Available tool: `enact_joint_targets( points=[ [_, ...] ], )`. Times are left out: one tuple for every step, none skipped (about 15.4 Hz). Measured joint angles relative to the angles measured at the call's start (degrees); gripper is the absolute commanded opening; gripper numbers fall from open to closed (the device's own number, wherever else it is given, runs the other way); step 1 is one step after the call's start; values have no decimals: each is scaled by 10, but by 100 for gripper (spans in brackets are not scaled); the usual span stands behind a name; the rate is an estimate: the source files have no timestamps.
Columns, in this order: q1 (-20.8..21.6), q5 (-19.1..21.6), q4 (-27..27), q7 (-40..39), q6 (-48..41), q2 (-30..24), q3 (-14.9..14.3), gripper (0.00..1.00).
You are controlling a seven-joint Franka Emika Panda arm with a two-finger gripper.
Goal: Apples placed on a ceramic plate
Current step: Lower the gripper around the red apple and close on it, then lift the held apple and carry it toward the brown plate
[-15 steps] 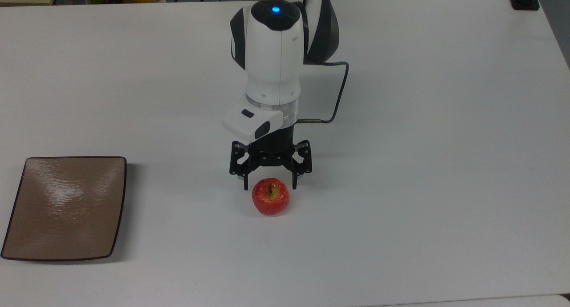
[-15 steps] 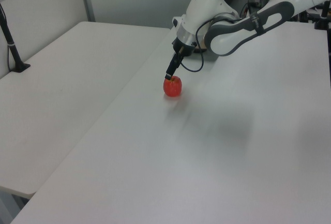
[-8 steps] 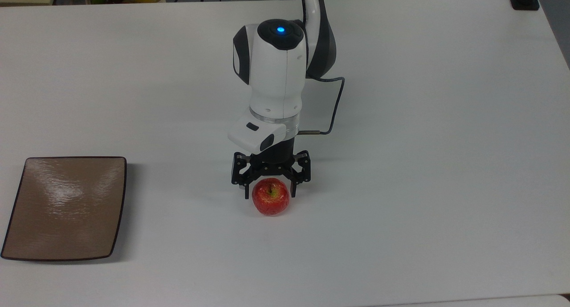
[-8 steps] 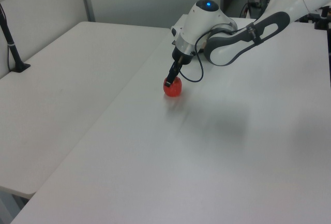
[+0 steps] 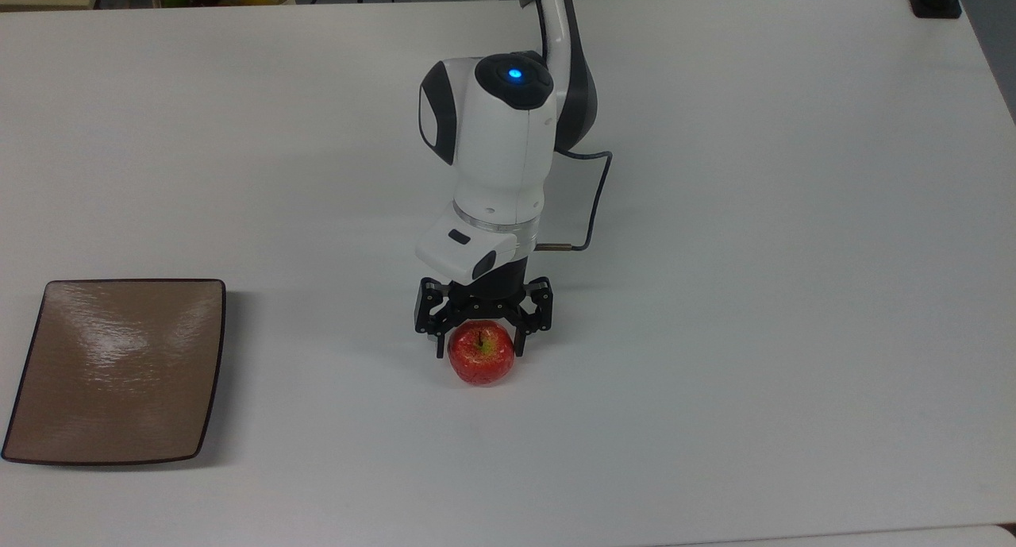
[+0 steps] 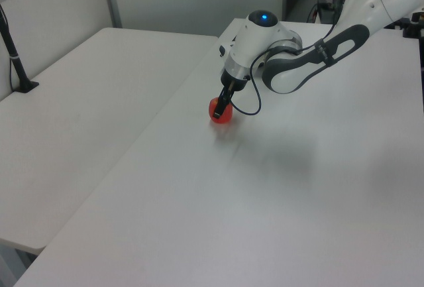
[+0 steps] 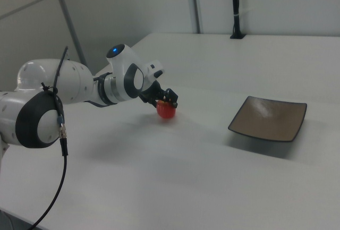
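Red apple, yellow-green at stem, mid-table, far from edges; jaws of gripper spread astride it. Tan square ceramic plate well apart, bare.

I work over a broad white table with a second white table butted beside it, pale partition walls behind, and a black post clamped at its far edge.
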Motion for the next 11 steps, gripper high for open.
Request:
enact_joint_targets(
  points=[
    [0, -6, 0, 2, 0, 0, 1, 32],
    [0, -9, 0, 3, 0, 0, 1, 15],
    [1, -10, 1, 3, 0, 0, 1, 11],
    [1, -10, 1, 3, 0, 0, 1, 11],
    [1, -10, 2, 3, 0, 0, 1, 11],
    [1, -10, 2, 3, 0, 0, 1, 11],
    [1, -10, 2, 3, 0, 0, 1, 11],
    [1, -10, 2, 3, 0, 0, 1, 11],
    [1, -10, 3, 3, 0, 0, 1, 11],
    [1, -10, 6, 5, 0, -3, 1, 11],
    [1, -10, 9, 6, 0, -8, 1, 11]
  ],
)
